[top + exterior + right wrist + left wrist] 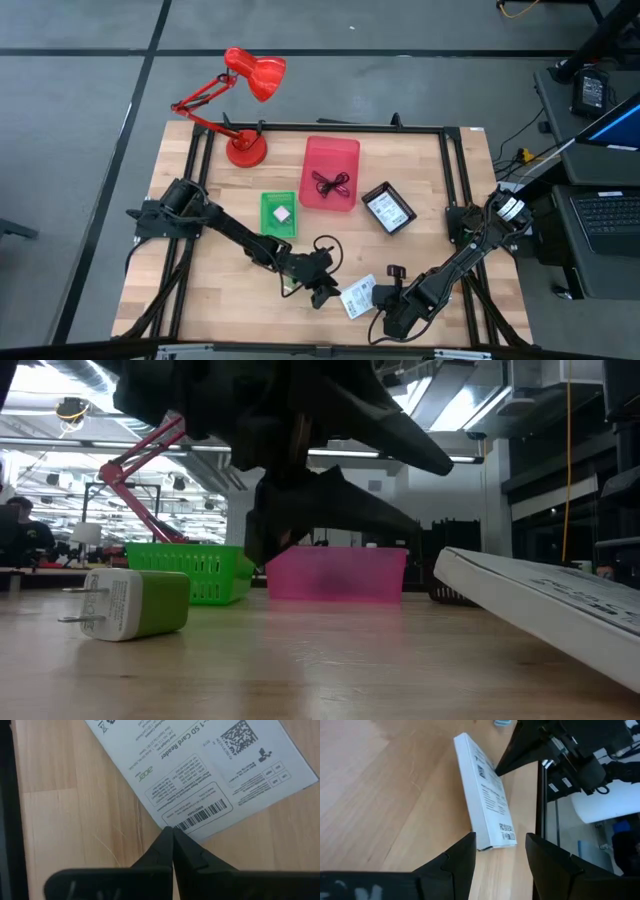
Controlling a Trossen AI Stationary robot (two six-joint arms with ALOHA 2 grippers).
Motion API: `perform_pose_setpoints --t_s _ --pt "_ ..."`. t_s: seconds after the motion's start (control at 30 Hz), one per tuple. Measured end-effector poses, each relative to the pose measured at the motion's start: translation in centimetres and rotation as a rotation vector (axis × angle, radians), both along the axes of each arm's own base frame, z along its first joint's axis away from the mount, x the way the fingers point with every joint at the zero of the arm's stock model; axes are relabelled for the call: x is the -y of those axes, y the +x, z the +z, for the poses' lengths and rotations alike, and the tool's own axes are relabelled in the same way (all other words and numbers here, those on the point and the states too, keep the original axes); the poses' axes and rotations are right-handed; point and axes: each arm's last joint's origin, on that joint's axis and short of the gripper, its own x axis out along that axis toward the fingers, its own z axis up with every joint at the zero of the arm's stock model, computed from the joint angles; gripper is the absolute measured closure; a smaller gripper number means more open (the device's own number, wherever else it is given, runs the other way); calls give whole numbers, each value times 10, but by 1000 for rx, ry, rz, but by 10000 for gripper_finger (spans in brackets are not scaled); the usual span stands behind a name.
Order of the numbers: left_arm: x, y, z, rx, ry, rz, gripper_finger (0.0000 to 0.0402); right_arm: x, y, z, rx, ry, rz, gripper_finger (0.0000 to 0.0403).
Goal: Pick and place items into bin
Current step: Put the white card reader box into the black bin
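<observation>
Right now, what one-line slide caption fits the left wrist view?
Left gripper, fingers open, poised over the end of a white printed box held tilted by the right gripper.

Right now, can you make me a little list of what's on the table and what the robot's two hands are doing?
Left hand: open, low over the table, next to the white box
Right hand: shut, tips at the edge of the white box
White box: held tilted by the right hand near the front edge
Pink bin: holds a dark coiled cable
Green basket: holds a small white thing
Red lamp: back left corner
</observation>
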Motion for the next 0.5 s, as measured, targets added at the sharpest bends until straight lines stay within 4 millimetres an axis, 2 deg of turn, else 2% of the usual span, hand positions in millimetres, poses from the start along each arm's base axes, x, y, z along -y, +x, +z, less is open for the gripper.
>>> perform_pose_setpoints --t_s 0.5 --pt "-2 2 -13 -59 -51 22 235 0 0 0 7 -12 8 403"
